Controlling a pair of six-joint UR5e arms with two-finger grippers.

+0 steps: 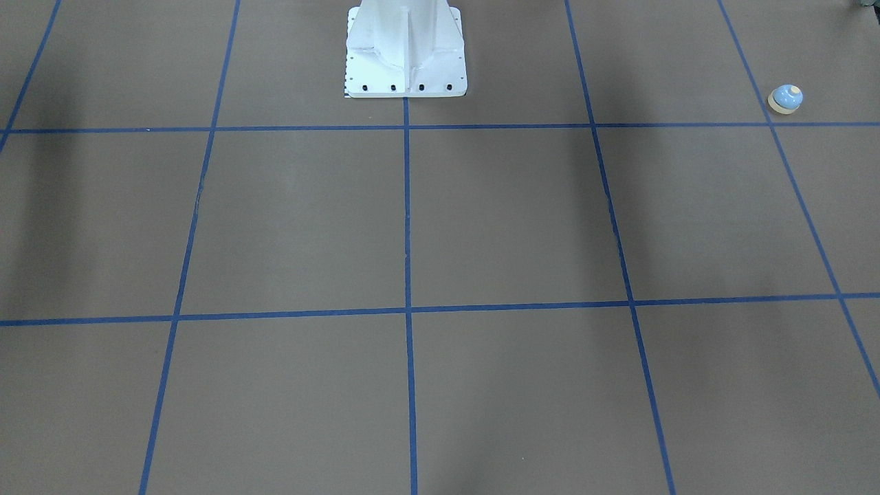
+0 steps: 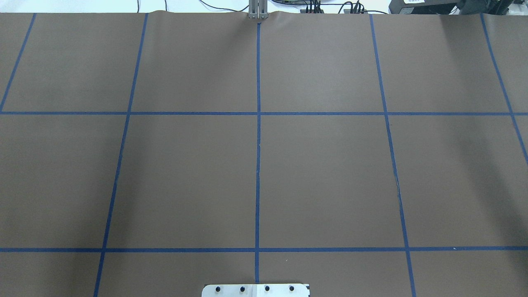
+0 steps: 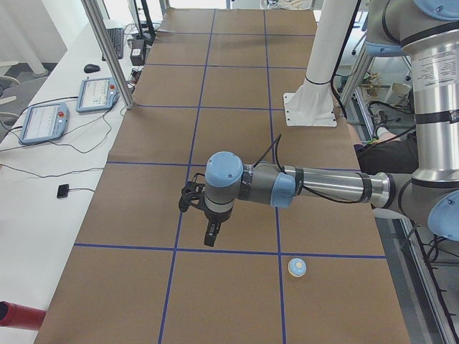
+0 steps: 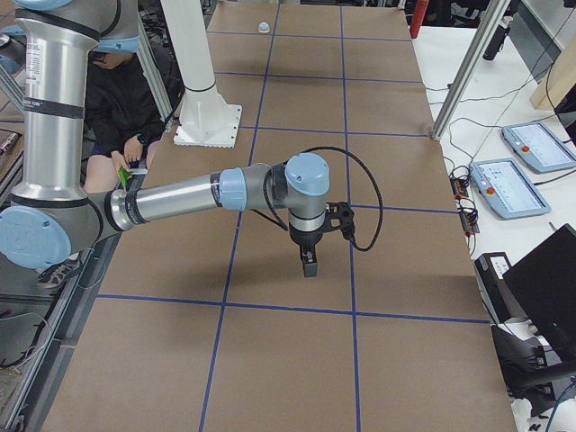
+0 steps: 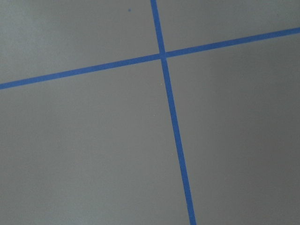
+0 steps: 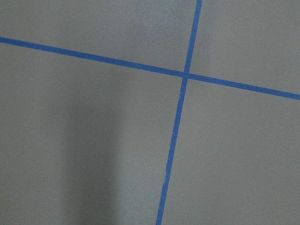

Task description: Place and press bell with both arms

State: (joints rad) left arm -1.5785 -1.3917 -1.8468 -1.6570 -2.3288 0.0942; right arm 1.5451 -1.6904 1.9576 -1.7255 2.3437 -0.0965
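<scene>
Front view: the bell (image 1: pixel 786 98) stands upright on the brown surface (image 1: pixel 302 220), far out on the robot's left. It sits just beside a crossing of the blue tape lines (image 1: pixel 407 206) and well apart from the white bolted pedestal (image 1: pixel 405 55). No arm shows here. Overhead view: mostly the matte, paper-like covering and the tape grid are seen, and the bell lies outside the frame. Left side view: the left claw (image 3: pixel 210 234) hangs above the surface, pointing down, near the bell but not touching it. Whether it is released or clenched cannot be told. Right side view: the right claw (image 4: pixel 309 263) hangs likewise, well apart from the bell, which is a speck at the far end. Its state cannot be told either. Wrist views: tape crossings only, with no fingers visible. Assessment: the bell appears small, light and rigid, with a smooth dome likely to slip. A hold low across the cream base ring seems safest, leaving the round top button clear for pressing.
</scene>
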